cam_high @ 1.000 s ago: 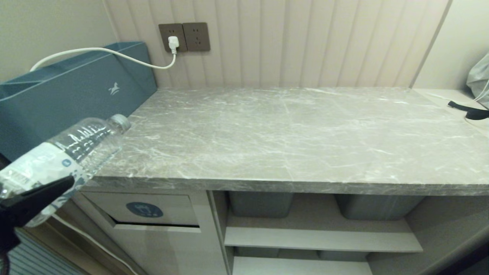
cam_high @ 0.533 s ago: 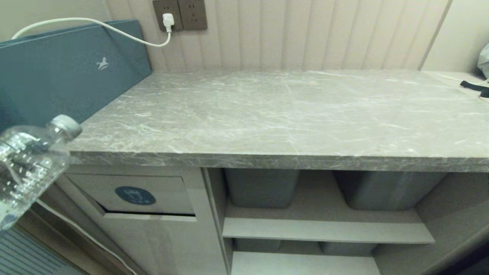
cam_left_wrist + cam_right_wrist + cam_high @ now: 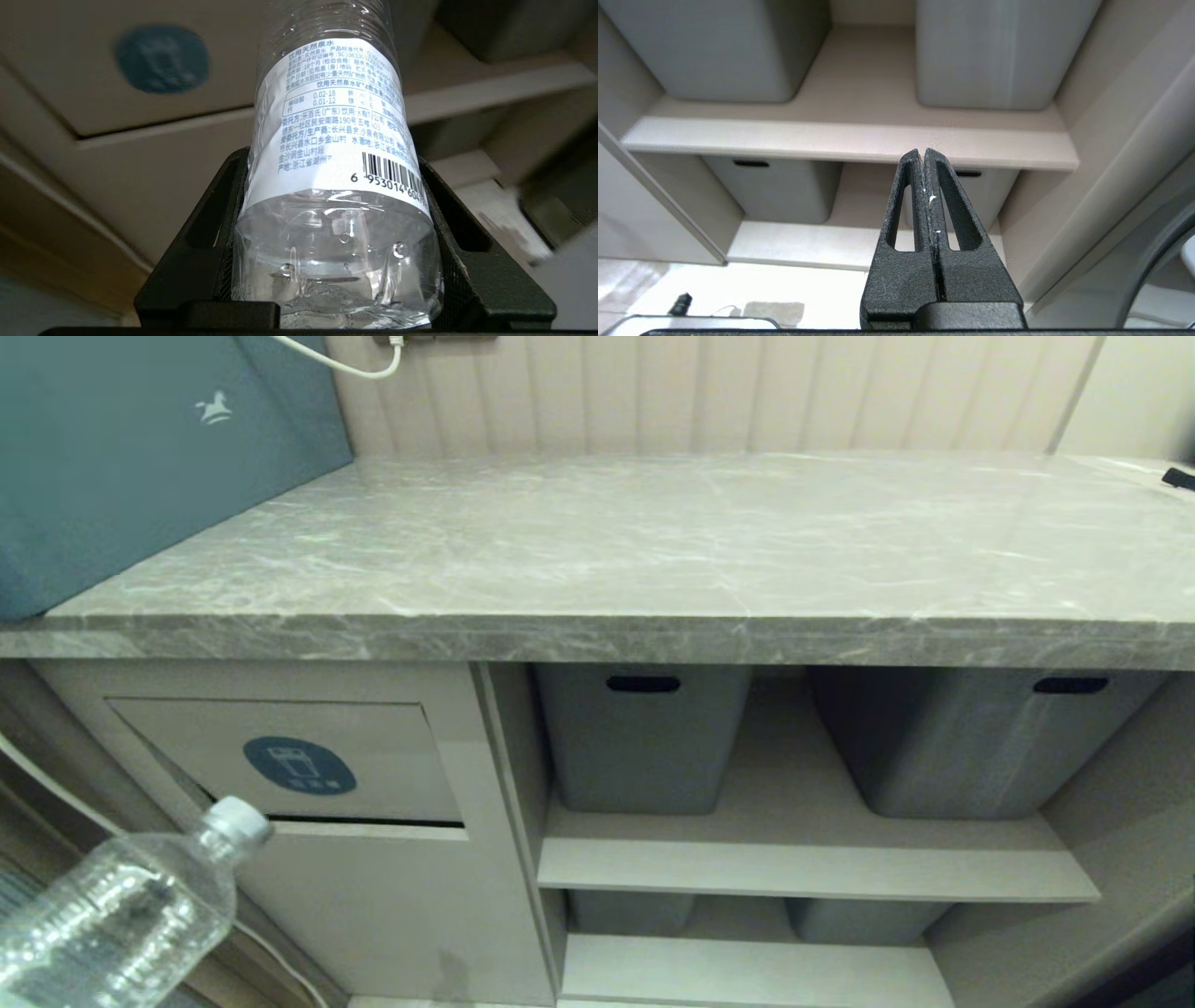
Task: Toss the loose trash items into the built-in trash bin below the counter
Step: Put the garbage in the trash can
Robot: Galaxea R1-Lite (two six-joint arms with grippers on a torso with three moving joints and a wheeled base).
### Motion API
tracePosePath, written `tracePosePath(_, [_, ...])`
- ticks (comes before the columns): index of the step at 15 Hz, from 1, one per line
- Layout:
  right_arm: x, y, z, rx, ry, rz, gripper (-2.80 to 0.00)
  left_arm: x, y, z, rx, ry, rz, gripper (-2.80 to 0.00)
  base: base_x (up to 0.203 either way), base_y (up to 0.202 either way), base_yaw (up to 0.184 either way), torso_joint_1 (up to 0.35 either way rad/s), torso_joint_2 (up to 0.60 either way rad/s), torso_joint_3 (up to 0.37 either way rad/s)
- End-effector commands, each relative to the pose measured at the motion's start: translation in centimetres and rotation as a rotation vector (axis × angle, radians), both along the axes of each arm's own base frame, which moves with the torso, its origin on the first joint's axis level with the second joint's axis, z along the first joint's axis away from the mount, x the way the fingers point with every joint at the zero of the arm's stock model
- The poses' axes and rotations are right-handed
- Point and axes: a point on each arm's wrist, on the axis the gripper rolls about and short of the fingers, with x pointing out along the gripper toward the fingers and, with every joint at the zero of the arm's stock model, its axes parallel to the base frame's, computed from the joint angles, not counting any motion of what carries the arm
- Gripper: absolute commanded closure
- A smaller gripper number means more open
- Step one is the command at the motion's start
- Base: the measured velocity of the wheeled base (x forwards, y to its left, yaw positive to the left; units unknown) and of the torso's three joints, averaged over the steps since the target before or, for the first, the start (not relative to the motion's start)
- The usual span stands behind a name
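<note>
From the head view, a clear water bottle (image 3: 117, 915) pokes in at about eight o'clock, cap tilted up toward the built-in trash bin (image 3: 289, 761), whose beige flap with the blue bin sticker (image 3: 300, 765) sits under the counter (image 3: 597, 639) at roughly nine o'clock; the cap is near the flap's lower edge but looks short of it. The marble top shows no bottles, only the teal box (image 3: 140, 439) at eleven o'clock, while grey tubs (image 3: 644, 737) fill the open shelves to the right. In the left wrist view, the left gripper (image 3: 334, 186) clamps the bottle's lower body between its black fingers, the sticker off at ten o'clock. In the right wrist view, the right gripper (image 3: 926, 158) hangs idle with fingers pressed together, empty, facing the shelves. I'd say this bottle is carried but not yet binned; pushing it through the flap remains, and where the second bottle is I cannot tell.
</note>
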Motion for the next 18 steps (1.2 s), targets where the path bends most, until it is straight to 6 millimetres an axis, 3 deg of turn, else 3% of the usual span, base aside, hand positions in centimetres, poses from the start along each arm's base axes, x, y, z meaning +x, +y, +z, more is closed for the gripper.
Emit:
tracePosePath(1, [0.0, 0.0, 0.0, 0.000, 0.000, 0.000, 0.00, 0.8, -0.2, -0.5, -0.002, 0.062, -0.050, 0.00, 0.000, 0.000, 0.000, -0.129, 0.45, 0.305])
tracePosePath(6, [0.0, 0.0, 0.0, 0.005, 0.002, 0.000, 0.00, 5.6, -1.1, -1.1, -0.188, 0.342, -0.070, 0.00, 0.000, 0.000, 0.000, -0.067, 0.26, 0.189])
tracePosePath(10, [0.0, 0.0, 0.0, 0.005, 0.000, 0.000, 0.00, 10.7, -1.8, -0.7, -0.295, 0.417, -0.028, 0.00, 0.000, 0.000, 0.000, -0.002, 0.01, 0.010])
tracePosePath(15, [0.0, 0.0, 0.0, 0.005, 0.002, 0.000, 0.00, 13.2, 0.1, -1.8, -0.324, 0.446, 0.254, 0.00, 0.000, 0.000, 0.000, 0.000, 0.00, 0.000])
tracePosePath(18, [0.0, 0.0, 0.0, 0.005, 0.001, 0.000, 0.00, 16.4, 1.3, -1.8, -0.398, 0.415, 0.332, 0.00, 0.000, 0.000, 0.000, 0.000, 0.00, 0.000])
